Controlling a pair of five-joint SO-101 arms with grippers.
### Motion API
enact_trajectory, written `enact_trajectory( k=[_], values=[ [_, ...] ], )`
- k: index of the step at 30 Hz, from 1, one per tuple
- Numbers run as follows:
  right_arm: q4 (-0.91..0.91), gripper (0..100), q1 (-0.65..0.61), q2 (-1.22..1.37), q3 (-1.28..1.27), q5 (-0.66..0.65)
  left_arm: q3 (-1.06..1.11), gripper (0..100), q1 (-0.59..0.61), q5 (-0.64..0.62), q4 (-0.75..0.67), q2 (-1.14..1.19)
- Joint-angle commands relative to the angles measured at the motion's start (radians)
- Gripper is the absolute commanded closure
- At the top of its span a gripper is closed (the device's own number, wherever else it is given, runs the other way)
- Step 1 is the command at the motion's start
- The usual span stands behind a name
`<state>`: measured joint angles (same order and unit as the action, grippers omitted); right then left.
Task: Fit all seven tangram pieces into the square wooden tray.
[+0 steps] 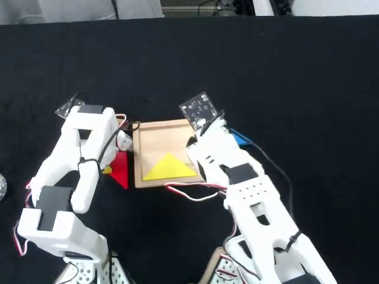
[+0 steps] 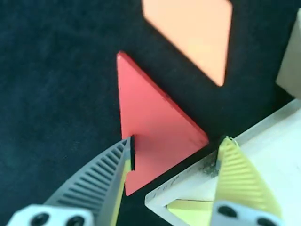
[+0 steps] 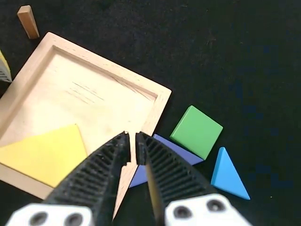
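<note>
The square wooden tray (image 1: 155,131) lies between my two arms, with a yellow triangle (image 1: 169,167) in its near part. A red triangle (image 2: 150,122) lies on the black cloth against the tray's left side. My left gripper (image 2: 178,143) is open astride it: one finger touches the triangle's edge, the other is over the tray's corner (image 2: 162,197). An orange piece (image 2: 193,33) lies just beyond. My right gripper (image 3: 131,137) is shut on nothing above the tray's right rim (image 3: 157,106). Beside that rim lie a green square (image 3: 196,131), a purple-blue piece (image 3: 164,157) and a blue triangle (image 3: 228,175).
A small wooden block (image 3: 28,21) lies off the tray's far corner. The black cloth (image 1: 266,65) covers the whole table, with open room at the back and right. A grey object (image 1: 2,186) sits at the left edge.
</note>
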<state>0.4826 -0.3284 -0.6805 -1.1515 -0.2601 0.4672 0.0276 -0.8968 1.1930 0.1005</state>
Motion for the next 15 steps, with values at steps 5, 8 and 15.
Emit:
enact_trajectory(
  k=[5, 8, 15],
  values=[
    [-0.021, 96.1, 0.008, -0.001, 0.004, 0.0, -0.021, 71, 0.162, -0.002, -0.041, 0.029],
    [-0.021, 96.1, 0.008, -0.001, 0.004, 0.0, -0.025, 71, 0.185, 0.0, 0.008, 0.031],
    [-0.021, 96.1, 0.008, -0.001, 0.004, 0.0, -0.136, 71, 0.005, -0.005, 0.18, 0.037]
  ],
)
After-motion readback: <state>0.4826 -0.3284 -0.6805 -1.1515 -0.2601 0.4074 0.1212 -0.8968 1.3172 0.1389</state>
